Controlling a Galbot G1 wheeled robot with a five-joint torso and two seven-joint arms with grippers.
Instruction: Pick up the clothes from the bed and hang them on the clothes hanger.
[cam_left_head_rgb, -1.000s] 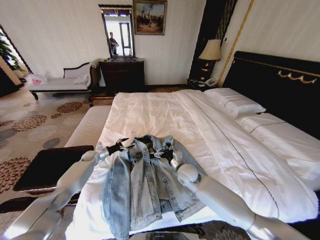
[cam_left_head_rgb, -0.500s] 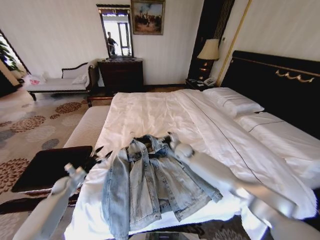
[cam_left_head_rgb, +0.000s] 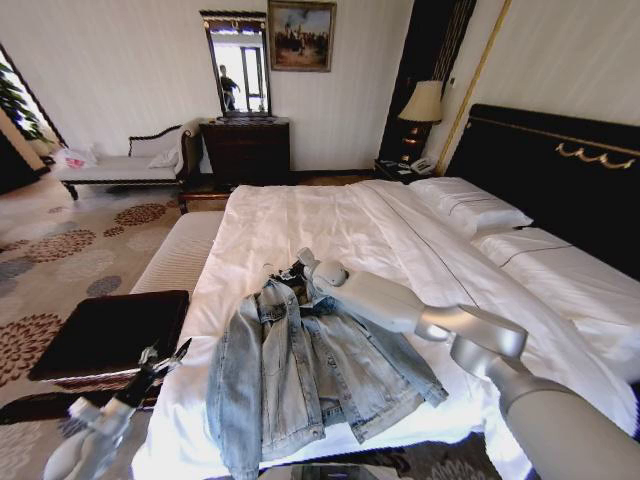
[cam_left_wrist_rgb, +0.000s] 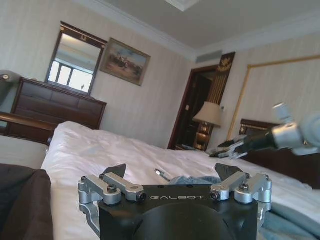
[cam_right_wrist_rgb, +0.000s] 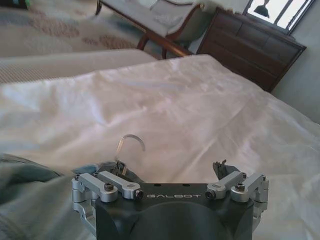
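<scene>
The clothes, a light-blue denim jacket (cam_left_head_rgb: 300, 370), lie flat and button-side up on the near part of the bed (cam_left_head_rgb: 330, 215), collar toward the far end. The clothes hanger sits inside the collar; its pale hook (cam_right_wrist_rgb: 131, 140) sticks out onto the sheet, and its dark neck (cam_left_head_rgb: 290, 272) shows at the collar. My right gripper (cam_left_head_rgb: 297, 268) hovers at the collar, open, with nothing between its fingers (cam_right_wrist_rgb: 170, 170). My left gripper (cam_left_head_rgb: 165, 355) hovers at the bed's left side, open and holding nothing (cam_left_wrist_rgb: 172, 172).
A dark low table (cam_left_head_rgb: 105, 330) stands under my left arm, beside a pale upholstered bench (cam_left_head_rgb: 180, 250) along the bed. Pillows (cam_left_head_rgb: 470, 205) and the black headboard (cam_left_head_rgb: 560, 170) lie to the right. A dresser (cam_left_head_rgb: 245, 150) stands at the far wall.
My left gripper has pulled away from the jacket's collar, back and left to the bed's left edge. The right arm has swung over the jacket; its gripper stays at the collar.
</scene>
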